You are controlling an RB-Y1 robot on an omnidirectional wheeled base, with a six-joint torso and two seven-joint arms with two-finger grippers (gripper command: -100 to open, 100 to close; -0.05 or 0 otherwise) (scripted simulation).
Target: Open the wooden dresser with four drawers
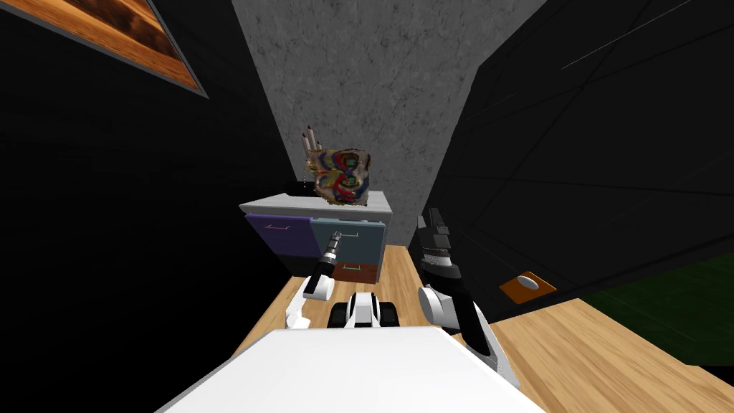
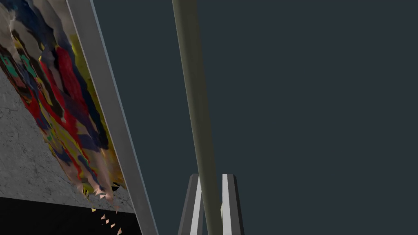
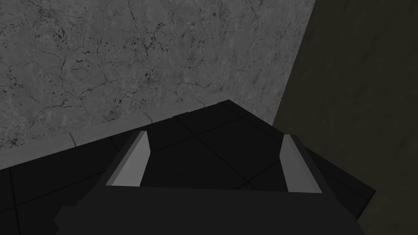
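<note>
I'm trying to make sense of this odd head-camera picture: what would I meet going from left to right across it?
Wood-toned framed picture → purple drawer → teal drawer, its handle gripped by the left hand → open right hand → orange flat object.

Left arm (image 1: 320, 276) is stretching forward, left gripper (image 2: 211, 177) pinching a thin bar (image 2: 196, 102) between its fingers. Right gripper (image 3: 216, 136) is hovering raised alongside, fingers standing wide apart.

The dresser (image 1: 287, 231) is seen slightly from above in the head view. Its blue-grey drawer front (image 2: 306, 102) and handle (image 2: 195, 102) are viewed very closely from the left wrist; a grey wall (image 3: 122, 53) is faced from the right.
</note>
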